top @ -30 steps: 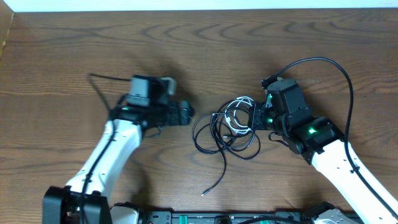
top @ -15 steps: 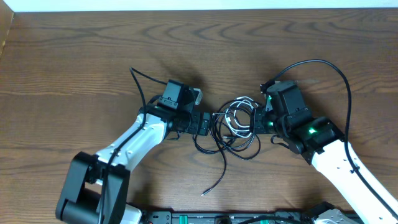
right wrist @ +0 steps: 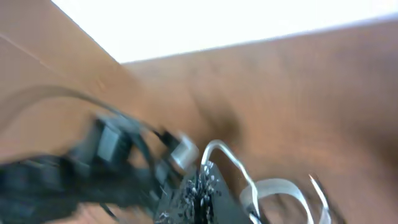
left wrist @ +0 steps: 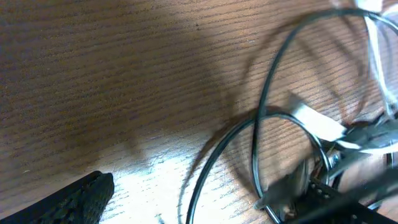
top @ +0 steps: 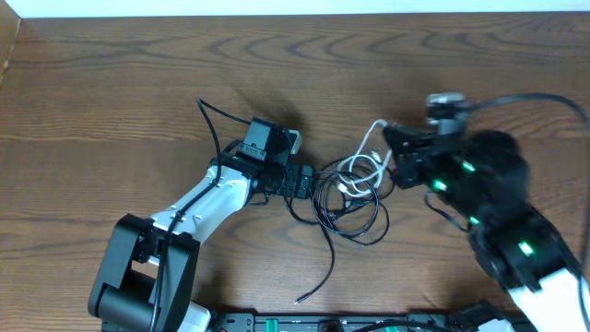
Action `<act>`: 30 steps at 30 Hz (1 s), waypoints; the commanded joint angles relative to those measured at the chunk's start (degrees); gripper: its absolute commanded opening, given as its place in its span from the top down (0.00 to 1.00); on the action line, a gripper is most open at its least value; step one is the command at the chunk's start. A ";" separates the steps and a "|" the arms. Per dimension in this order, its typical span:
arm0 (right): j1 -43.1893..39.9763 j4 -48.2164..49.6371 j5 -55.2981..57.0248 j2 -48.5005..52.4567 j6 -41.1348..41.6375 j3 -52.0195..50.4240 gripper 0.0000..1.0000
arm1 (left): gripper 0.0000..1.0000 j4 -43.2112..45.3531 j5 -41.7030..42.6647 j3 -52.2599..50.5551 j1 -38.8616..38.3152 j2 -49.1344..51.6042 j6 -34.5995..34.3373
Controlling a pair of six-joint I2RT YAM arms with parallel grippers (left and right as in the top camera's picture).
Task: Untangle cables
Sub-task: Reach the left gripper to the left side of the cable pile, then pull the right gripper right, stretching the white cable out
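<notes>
The cables point(top: 348, 195) lie tangled mid-table: several black loops and one white cord point(top: 369, 138). One loose black end point(top: 300, 297) trails toward the front edge. My left gripper point(top: 304, 181) is at the tangle's left edge and open. In the left wrist view a black loop point(left wrist: 261, 137) lies between its spread fingers point(left wrist: 211, 208). My right gripper point(top: 391, 157) is raised at the tangle's right side. In the blurred right wrist view its fingers point(right wrist: 200, 190) are pressed together on the white cord point(right wrist: 233, 163), which arches up from them.
A thick black arm cord point(top: 535, 97) runs from the right arm toward the right edge. Another black arm cord point(top: 210, 124) rises behind the left arm. A white wall strip point(top: 295, 7) borders the far table edge.
My left arm swung right until its gripper reached the tangle's left edge. My right arm rose toward the camera, pulling the white cord up and right; the tangle shifted slightly.
</notes>
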 commanded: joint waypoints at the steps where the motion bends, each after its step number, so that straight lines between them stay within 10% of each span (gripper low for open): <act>1: -1.25 3.32 -0.57 -5.79 -3.28 1.95 0.99 | 0.08 -0.17 -0.72 -0.44 -0.13 0.57 0.70; 17: -3.37 8.98 16.24 -16.61 -14.95 1.92 0.99 | 0.07 -0.22 -3.13 -0.44 -0.13 0.57 0.66; 30: -3.37 45.18 27.26 -16.61 -21.20 1.92 0.99 | 0.08 -0.20 -3.54 -0.44 -0.13 0.57 0.63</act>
